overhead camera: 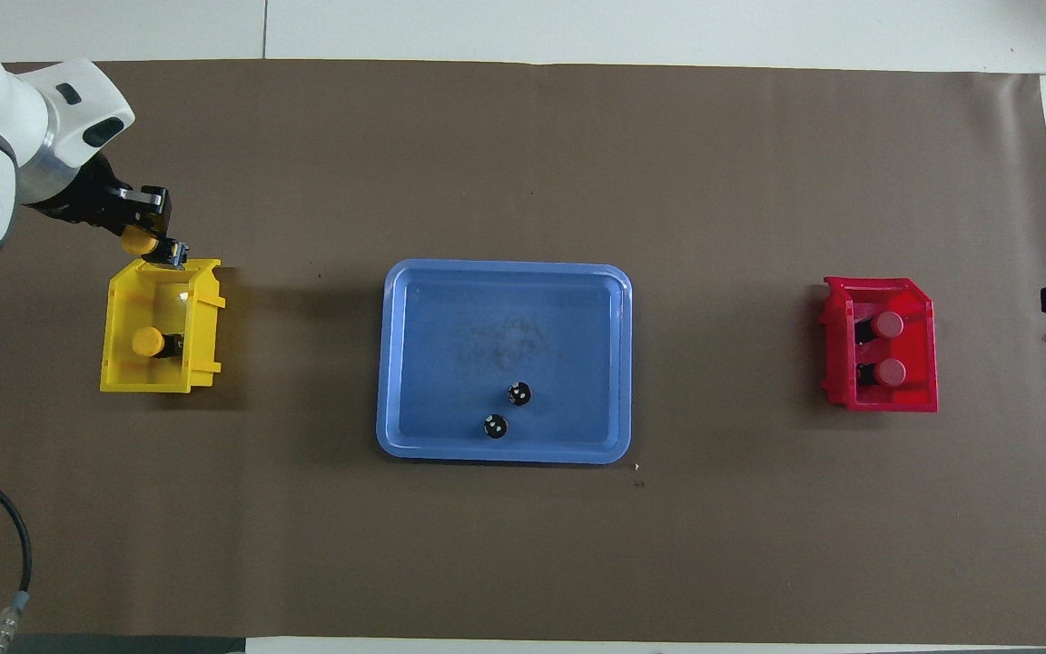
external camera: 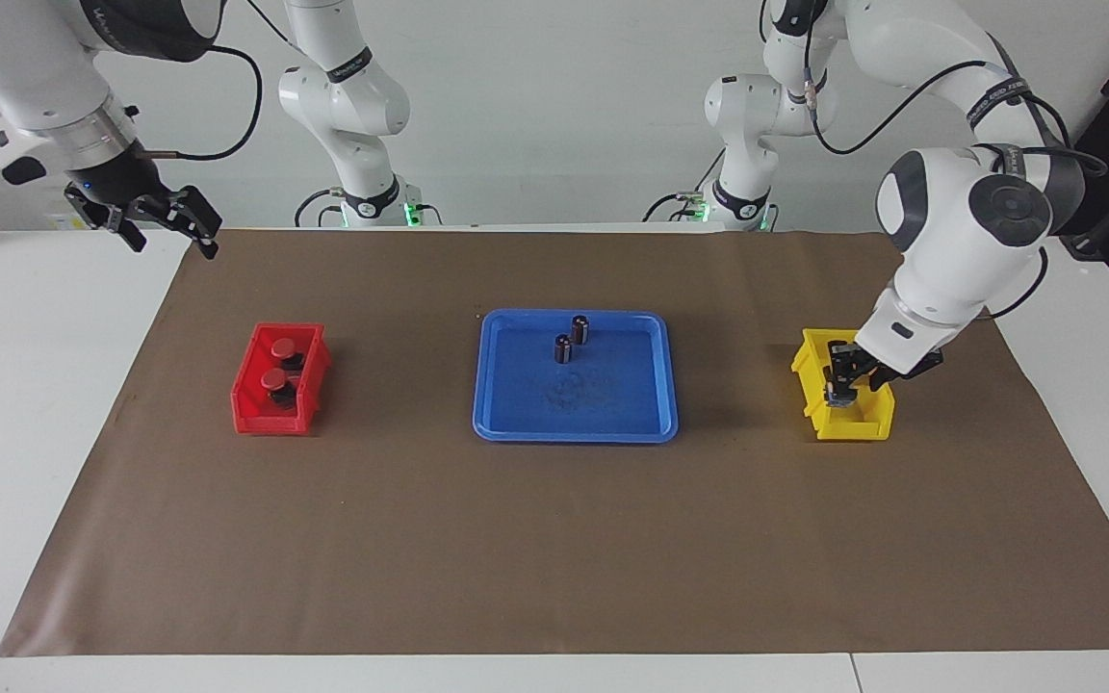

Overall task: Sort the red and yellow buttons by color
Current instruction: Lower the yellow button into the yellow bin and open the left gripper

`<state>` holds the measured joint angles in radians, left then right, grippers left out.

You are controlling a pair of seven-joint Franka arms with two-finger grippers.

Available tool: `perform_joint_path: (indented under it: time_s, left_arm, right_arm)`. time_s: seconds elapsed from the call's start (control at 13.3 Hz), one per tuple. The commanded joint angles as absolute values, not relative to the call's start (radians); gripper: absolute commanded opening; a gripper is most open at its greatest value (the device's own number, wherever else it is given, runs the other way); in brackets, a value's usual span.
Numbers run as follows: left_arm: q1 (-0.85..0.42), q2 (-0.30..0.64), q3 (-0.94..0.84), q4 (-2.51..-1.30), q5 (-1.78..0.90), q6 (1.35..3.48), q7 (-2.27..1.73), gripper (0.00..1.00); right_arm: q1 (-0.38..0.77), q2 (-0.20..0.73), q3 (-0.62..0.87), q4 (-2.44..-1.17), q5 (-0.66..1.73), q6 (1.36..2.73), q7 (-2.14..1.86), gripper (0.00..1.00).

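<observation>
My left gripper point(external camera: 843, 383) is shut on a yellow button point(overhead camera: 135, 242) and hangs over the yellow bin point(external camera: 848, 426), above the part of it farthest from the robots. Another yellow button point(overhead camera: 149, 341) lies in that bin point(overhead camera: 116, 363). Two red buttons point(external camera: 282, 346) point(external camera: 273, 380) sit in the red bin point(external camera: 261, 420) toward the right arm's end of the table. My right gripper point(external camera: 172, 239) is open and holds nothing. It is raised over the mat's edge, apart from the red bin.
A blue tray point(external camera: 516, 423) sits mid-table between the bins. It holds two small dark capless cylinders point(external camera: 580, 329) point(external camera: 563, 348) in its part nearer the robots. A brown mat point(external camera: 554, 539) covers the table.
</observation>
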<state>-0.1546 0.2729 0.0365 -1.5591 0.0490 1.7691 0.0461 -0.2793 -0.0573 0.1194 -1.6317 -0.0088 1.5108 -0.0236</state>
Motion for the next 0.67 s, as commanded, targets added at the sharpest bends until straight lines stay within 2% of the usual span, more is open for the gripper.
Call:
perform_joint_path:
  time_s: [0.0, 0.07, 0.38, 0.6]
  left_arm:
    - [-0.135, 0.268, 0.025, -1.575, 0.077, 1.798, 0.072, 0.01]
    - [-0.133, 0.267, 0.026, -1.588, 0.078, 1.813, 0.077, 0.01]
    - [-0.092, 0.218, 0.026, -1.758, 0.078, 1.979, 0.107, 0.01]
    - [-0.077, 0.213, 0.025, -1.786, 0.078, 1.996, 0.11, 0.01]
  right_arm:
    - [-0.279, -0.092, 0.13, -1.658, -0.002, 1.497, -0.034, 1.0]
    - [-0.278, -0.092, 0.13, -1.658, -0.002, 1.497, -0.035, 1.0]
    - [-0.253, -0.091, 0.133, -1.658, -0.005, 1.511, -0.026, 1.0]
    - [-0.252, -0.091, 0.135, -1.658, -0.005, 1.511, -0.031, 1.0]
